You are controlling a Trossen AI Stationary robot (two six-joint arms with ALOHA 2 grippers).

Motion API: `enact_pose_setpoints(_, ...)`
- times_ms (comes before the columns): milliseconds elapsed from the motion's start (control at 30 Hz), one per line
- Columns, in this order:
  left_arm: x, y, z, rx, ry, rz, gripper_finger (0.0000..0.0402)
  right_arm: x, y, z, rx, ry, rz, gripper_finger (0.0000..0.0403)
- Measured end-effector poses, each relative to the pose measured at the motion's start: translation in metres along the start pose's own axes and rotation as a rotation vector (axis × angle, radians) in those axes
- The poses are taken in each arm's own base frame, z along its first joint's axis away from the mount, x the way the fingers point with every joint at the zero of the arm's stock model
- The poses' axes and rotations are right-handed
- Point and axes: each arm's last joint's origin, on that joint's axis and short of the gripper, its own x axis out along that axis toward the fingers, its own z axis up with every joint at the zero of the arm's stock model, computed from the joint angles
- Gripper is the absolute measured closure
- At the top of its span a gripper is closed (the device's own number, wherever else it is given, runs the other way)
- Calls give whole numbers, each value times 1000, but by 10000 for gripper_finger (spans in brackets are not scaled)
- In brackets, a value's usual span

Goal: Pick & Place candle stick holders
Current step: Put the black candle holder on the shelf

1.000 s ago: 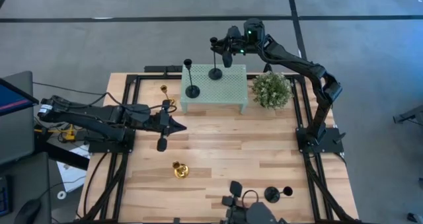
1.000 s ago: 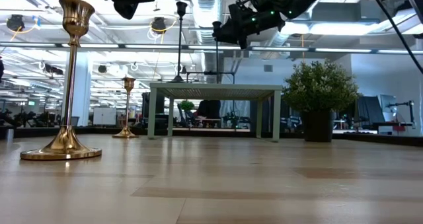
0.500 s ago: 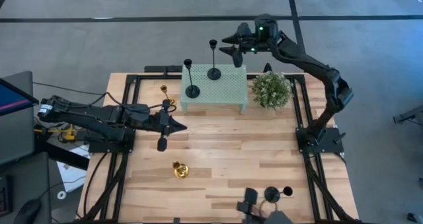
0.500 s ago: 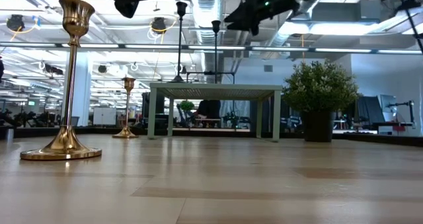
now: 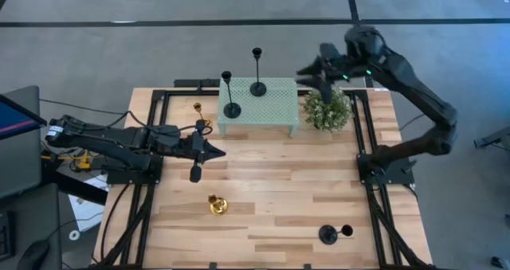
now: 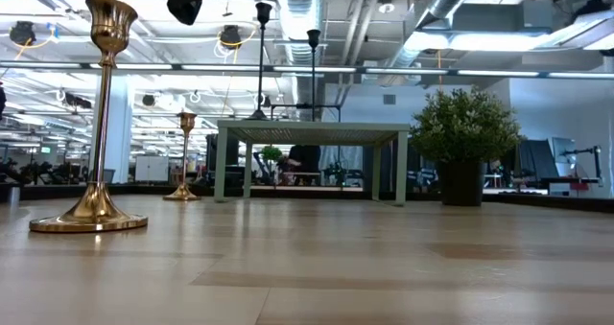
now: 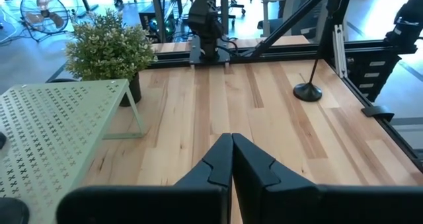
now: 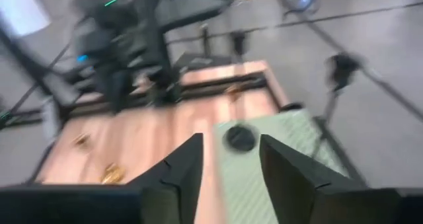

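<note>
Candlestick holder [image 5: 257, 75] on stand, clear of right gripper [image 5: 312, 72] jaws

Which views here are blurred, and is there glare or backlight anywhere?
Right wrist view: motion-smeared, the mint-green perforated stand and the black candlestick holder on it soft. Left wrist view: sharp, daylight behind the green potted plant. Low view: crisp, bright ceiling lights behind the tall gold candlestick holder. High view: even light, no glare.

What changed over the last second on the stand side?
The right gripper let go of the black candlestick holder on the mint-green stand and pulled away over the potted plant, jaws open and empty. The left gripper, shut, and the other holders stayed put.
</note>
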Motion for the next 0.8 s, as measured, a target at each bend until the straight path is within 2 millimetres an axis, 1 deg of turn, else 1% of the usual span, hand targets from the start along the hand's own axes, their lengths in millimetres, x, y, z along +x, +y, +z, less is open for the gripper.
enact_pose_setpoints(100, 0, 0, 0, 0, -2, -1, 394, -19, 29, -6, -17, 62, 58, 293)
enact_pose_setpoints(200, 0, 0, 0, 0, -2, -1, 396, -35, 56, -17, -46, 132, 98, 316)
enact_pose_setpoints(333, 0, 0, 0, -1, -6, 0, 396, -48, 80, -34, -77, 170, 118, 339)
enact_pose_setpoints(433, 0, 0, 1, -1, -8, 0, 395, -54, 91, -50, -81, 188, 118, 350)
enact_pose_setpoints(533, 0, 0, 1, -1, -8, 0, 396, -56, 99, -69, -86, 219, 129, 357)
enact_pose_setpoints(667, 0, 0, 1, -1, -8, 0, 395, -53, 106, -96, -74, 236, 128, 371)
enact_pose_setpoints(800, 0, 0, 1, -1, -9, 0, 396, -48, 109, -119, -99, 210, 131, 392)
